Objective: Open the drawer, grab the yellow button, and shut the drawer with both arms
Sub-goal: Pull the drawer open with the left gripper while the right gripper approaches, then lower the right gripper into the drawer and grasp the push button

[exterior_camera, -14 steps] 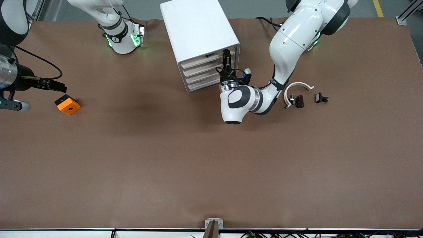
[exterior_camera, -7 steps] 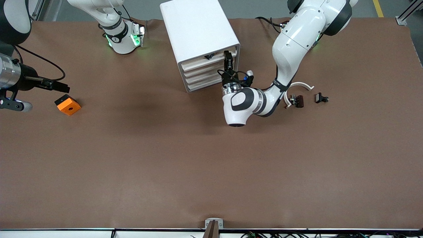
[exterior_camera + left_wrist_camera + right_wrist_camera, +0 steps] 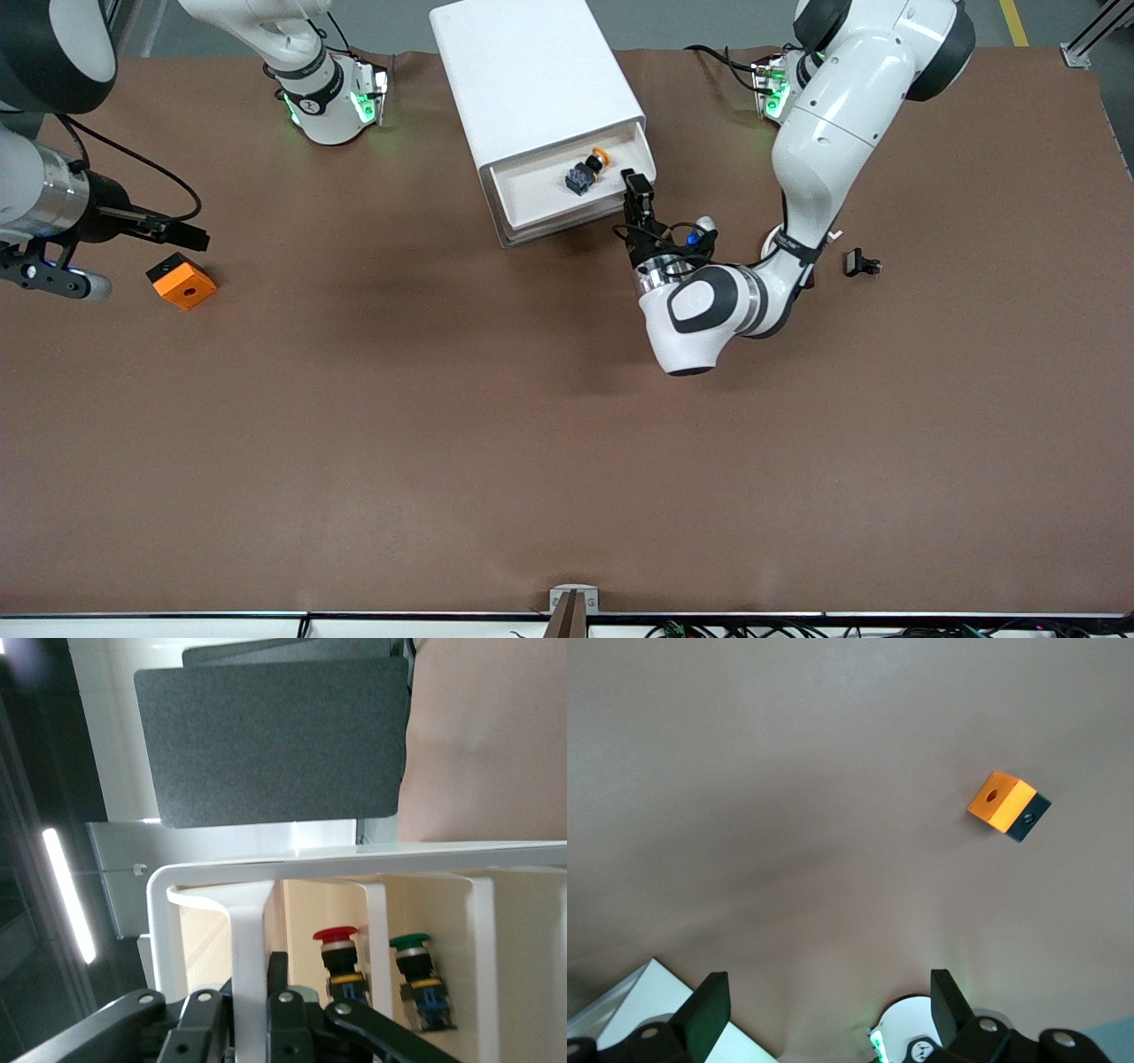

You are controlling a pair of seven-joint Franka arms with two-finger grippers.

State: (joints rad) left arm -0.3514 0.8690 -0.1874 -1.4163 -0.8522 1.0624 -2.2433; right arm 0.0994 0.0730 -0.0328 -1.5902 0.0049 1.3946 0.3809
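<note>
The white cabinet stands at the robots' side of the table. Its top drawer is pulled out toward the front camera. The button, with an orange cap and dark body, lies on its side in it. My left gripper is shut on the drawer's front wall at the left arm's end. In the left wrist view the left gripper has its fingers clamped on that white wall. My right gripper is open and empty, over the table beside the orange cube; it is also open in the right wrist view.
The orange cube lies toward the right arm's end. A small black clip lies toward the left arm's end, and the left forearm hides most of the white band. A red-capped and a green-capped button show in the cabinet.
The left gripper has pulled the top drawer out toward the front camera, and the button has come into view. The right gripper has shifted slightly toward the cabinet.
</note>
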